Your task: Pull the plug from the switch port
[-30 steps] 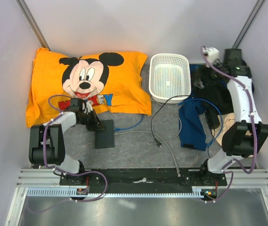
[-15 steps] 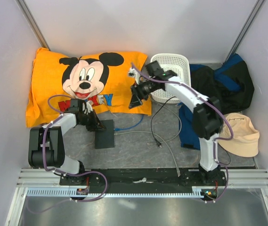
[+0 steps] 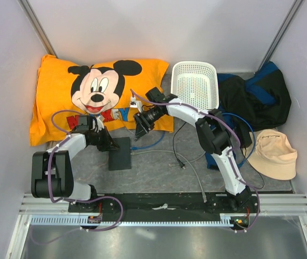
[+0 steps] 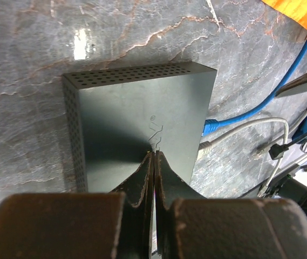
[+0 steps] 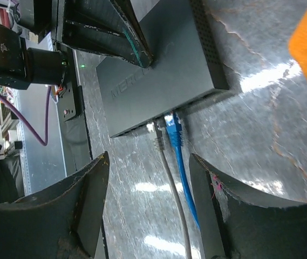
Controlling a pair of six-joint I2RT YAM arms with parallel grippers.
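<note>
The switch port [image 3: 121,153] is a flat dark-grey box on the marble table. It also shows in the left wrist view [image 4: 137,108] and the right wrist view [image 5: 158,70]. A blue plug [image 5: 173,129] and a grey plug [image 5: 158,137] sit in its narrow edge, side by side; both also show in the left wrist view, blue [image 4: 211,125] and grey [image 4: 204,147]. My left gripper [image 4: 154,154] is shut and empty, tips resting on the box's top [image 3: 110,144]. My right gripper [image 5: 149,156] is open, low over the two cables just short of the plugs [image 3: 140,129].
An orange Mickey pillow [image 3: 88,97] lies behind the switch. A white basket [image 3: 195,86] stands at the back, dark clothes [image 3: 256,97] and a beige hat [image 3: 272,154] to the right. A loose black cord [image 3: 181,140] and blue cloth [image 3: 218,156] lie mid-right.
My right arm swung from the far right, past the basket, left and down to the cables beside the switch. My left gripper stayed on the switch.
</note>
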